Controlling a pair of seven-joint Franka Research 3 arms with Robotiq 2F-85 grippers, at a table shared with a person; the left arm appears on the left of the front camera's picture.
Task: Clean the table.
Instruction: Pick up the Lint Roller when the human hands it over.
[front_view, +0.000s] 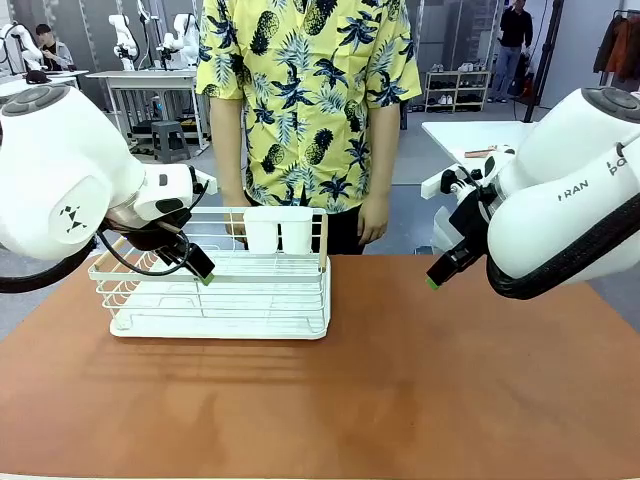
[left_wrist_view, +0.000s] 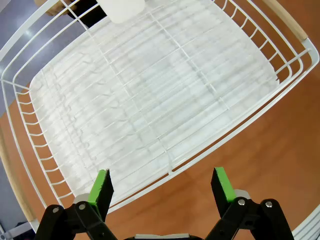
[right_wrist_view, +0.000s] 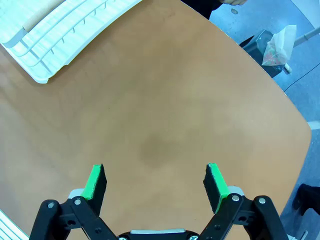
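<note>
Table (front_view: 420, 380) is the big terracotta top under both arms, lying flat with its long axis running side to side, so one long edge faces the robot and the other faces the person (front_view: 305, 100) standing at the far edge. It doesn't really point anywhere, just level with rounded corners. The one thing on it is a white wire rack (front_view: 250, 300) at the far edge, left of the middle, long side parallel to that edge, with two white cups (front_view: 278, 230) at its far right end. The left gripper (left_wrist_view: 162, 186) hangs with fingers spread wide over the rack's near rim, not touching it as far as I can tell. The right gripper (right_wrist_view: 156, 181) is spread too, holding nothing, over the bare top towards the right edge. My guess is we're at the rack step. The next move probably needs both arms to lift up and away with grippers open, leaving the rack where it is.
</note>
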